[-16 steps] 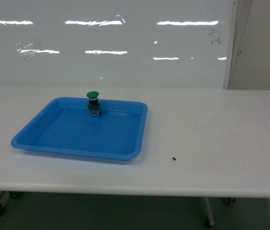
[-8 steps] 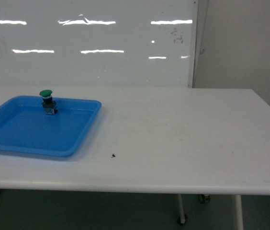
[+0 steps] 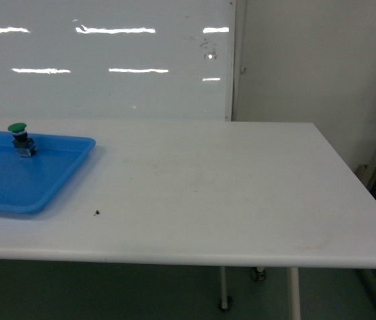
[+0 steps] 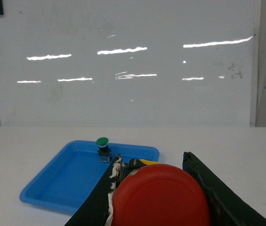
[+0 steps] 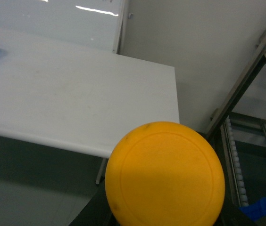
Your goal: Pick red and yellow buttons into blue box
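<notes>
In the left wrist view the red button fills the bottom of the frame. My left gripper is shut on it, one black finger on each side of the cap. The right wrist view is filled low down by the yellow button, which my right gripper holds off the table's right end; its fingers are mostly hidden behind the cap. A scrap of bright blue plastic shows at the lower right, and I cannot tell whether it is the blue box. Neither gripper appears in the head view.
A shallow blue tray with a green button standing at its far side lies at the left of the white table. Metal shelving stands beyond the table's right end. A small dark speck lies near the tray.
The head view has swung to the right: the tray slid from the middle to the left edge, and the table's right end and the shelving came into view.
</notes>
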You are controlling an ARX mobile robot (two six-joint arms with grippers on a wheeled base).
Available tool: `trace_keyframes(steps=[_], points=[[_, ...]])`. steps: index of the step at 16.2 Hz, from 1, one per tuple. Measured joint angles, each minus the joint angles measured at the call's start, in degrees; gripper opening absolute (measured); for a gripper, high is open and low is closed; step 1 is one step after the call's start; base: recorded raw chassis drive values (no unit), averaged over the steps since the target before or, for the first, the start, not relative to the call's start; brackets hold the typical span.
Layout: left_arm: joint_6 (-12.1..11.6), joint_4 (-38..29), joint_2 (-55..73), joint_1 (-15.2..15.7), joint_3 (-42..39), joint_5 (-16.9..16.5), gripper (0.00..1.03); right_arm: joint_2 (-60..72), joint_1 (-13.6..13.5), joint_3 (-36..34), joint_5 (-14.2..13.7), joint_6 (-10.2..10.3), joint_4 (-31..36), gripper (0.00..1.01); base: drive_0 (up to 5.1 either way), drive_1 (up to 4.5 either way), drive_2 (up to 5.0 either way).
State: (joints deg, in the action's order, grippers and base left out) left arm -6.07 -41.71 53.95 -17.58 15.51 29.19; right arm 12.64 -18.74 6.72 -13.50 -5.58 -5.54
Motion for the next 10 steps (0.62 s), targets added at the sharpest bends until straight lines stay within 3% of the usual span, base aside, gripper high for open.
trace_keyframes(steps=[10], points=[[0.00,0.15,0.02,0.09,0.00,0.13,0.32,0.02,0.00,0.00,0.00,0.00,0.00,0.25,5.0,-2.42,-2.4]])
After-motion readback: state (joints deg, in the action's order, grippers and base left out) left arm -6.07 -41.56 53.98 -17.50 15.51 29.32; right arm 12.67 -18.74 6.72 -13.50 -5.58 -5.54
